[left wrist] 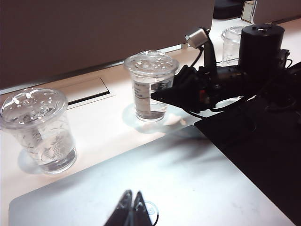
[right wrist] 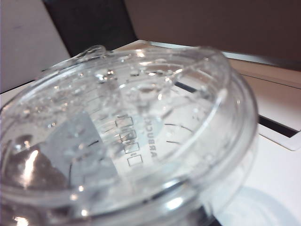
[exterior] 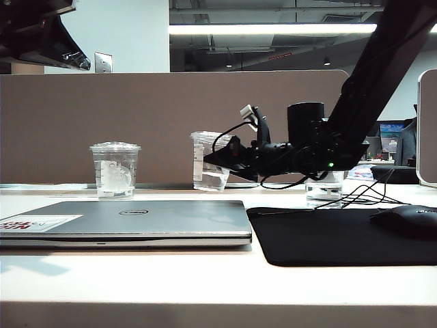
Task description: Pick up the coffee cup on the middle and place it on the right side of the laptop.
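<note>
cup [exterior: 208, 161]: middle one of three clear cups, tilted a bit in the exterior view, bottom edge looks just off the table [exterior: 205, 287] or barely on it, can't really tell. sits behind the laptop's right end, in front of the brown divider [exterior: 164, 123]. white printed lines on its side, crinkly clear lid.
right gripper [exterior: 220, 158]: black, comes in level from the right and is right up against the cup's side. fingers [left wrist: 164, 94] look like they're around the cup, held fairly wide. pretty sure it's gripping it, though the far finger is hidden. right wrist view is just the cup lid [right wrist: 127, 122] filling the picture, very close.
left gripper [left wrist: 131, 209]: hanging over the laptop lid near the logo, tips pressed together, nothing in them. well away from the cups.
laptop [exterior: 130, 222]: closed, silver-grey, flat at the front left of the table, white sticker with red letters at its left front corner.
left cup [exterior: 115, 169]: upright behind the laptop, round white logo, well apart from the middle cup.
right cup [exterior: 324, 188]: mostly hidden behind the right arm, standing at the back edge of the mat.
mat [exterior: 334, 236]: black, just right of the laptop, nearly touching it.
mouse [exterior: 408, 220]: black, on the mat's right end.
</note>
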`<move>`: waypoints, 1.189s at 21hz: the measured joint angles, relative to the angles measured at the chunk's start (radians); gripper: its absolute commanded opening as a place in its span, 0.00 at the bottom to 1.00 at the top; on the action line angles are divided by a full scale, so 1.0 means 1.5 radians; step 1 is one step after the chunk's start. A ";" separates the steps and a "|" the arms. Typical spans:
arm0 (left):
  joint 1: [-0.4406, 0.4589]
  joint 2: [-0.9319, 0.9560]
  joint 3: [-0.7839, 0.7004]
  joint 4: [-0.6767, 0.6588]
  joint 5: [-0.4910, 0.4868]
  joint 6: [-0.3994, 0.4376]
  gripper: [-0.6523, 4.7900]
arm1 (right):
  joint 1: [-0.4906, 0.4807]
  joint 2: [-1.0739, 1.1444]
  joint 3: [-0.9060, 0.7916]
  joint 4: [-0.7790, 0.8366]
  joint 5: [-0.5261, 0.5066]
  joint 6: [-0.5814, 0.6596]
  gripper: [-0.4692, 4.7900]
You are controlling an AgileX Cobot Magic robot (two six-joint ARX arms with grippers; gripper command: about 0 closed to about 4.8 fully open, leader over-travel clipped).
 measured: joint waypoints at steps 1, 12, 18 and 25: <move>0.000 0.000 0.000 0.000 0.000 0.000 0.11 | -0.005 -0.002 0.000 0.000 -0.013 0.000 0.66; 0.000 0.000 0.000 0.000 0.000 0.000 0.11 | -0.042 -0.090 -0.052 -0.006 -0.087 -0.014 0.68; 0.000 0.000 0.000 -0.001 0.000 0.000 0.11 | -0.066 -0.185 -0.182 -0.004 -0.090 -0.052 0.68; 0.000 0.000 0.000 0.000 0.000 0.000 0.11 | -0.070 -0.247 -0.309 0.051 -0.089 -0.059 0.67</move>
